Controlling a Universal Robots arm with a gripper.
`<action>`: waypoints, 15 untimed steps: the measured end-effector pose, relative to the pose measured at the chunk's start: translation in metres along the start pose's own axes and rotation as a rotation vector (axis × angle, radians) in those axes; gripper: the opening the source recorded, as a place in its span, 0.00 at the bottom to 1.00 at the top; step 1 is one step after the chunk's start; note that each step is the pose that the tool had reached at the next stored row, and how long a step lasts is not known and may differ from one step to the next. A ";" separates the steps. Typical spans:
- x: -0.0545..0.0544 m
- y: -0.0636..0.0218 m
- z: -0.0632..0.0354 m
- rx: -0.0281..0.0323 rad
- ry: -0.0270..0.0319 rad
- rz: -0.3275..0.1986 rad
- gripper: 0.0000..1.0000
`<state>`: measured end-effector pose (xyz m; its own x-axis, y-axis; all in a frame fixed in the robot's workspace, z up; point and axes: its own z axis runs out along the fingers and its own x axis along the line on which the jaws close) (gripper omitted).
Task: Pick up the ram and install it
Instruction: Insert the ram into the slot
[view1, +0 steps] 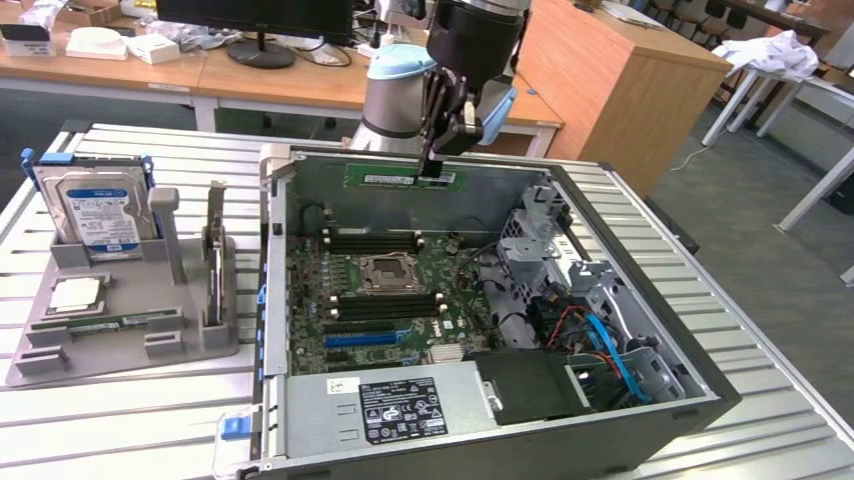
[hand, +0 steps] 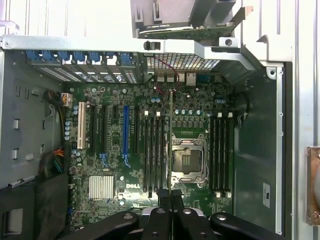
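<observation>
The ram (view1: 398, 177) is a long green stick with a white label, held level above the back of the open computer case (view1: 694, 385). My gripper (view1: 437, 174) is shut on its right end, reaching down from above. In the wrist view the ram (hand: 171, 140) appears edge-on as a thin line running out from the gripper (hand: 171, 194). It hangs over the motherboard (hand: 112, 150), between the black memory slots (hand: 152, 150) and the empty CPU socket (hand: 186, 160). The slots (view1: 384, 241) lie below the ram, and the ram is apart from them.
A grey holder (view1: 120, 340) on the exterior view's left carries a blue-labelled hard drive (view1: 96, 215), a square silver CPU chip (view1: 76, 293) and an upright card (view1: 214, 262). Inside the case are a power supply (view1: 387, 405) and a drive cage (view1: 561, 255) with cables.
</observation>
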<state>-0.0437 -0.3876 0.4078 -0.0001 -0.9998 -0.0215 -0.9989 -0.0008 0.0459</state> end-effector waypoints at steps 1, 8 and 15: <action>0.000 0.0000 0.0003 0.0002 -0.0001 0.000 0.12; 0.001 -0.0003 0.0107 0.0002 0.0019 0.000 0.12; 0.004 -0.0052 0.0179 0.0002 0.0161 0.001 0.12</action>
<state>-0.0393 -0.3916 0.3896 0.0000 -1.0000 -0.0054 -0.9990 -0.0002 0.0456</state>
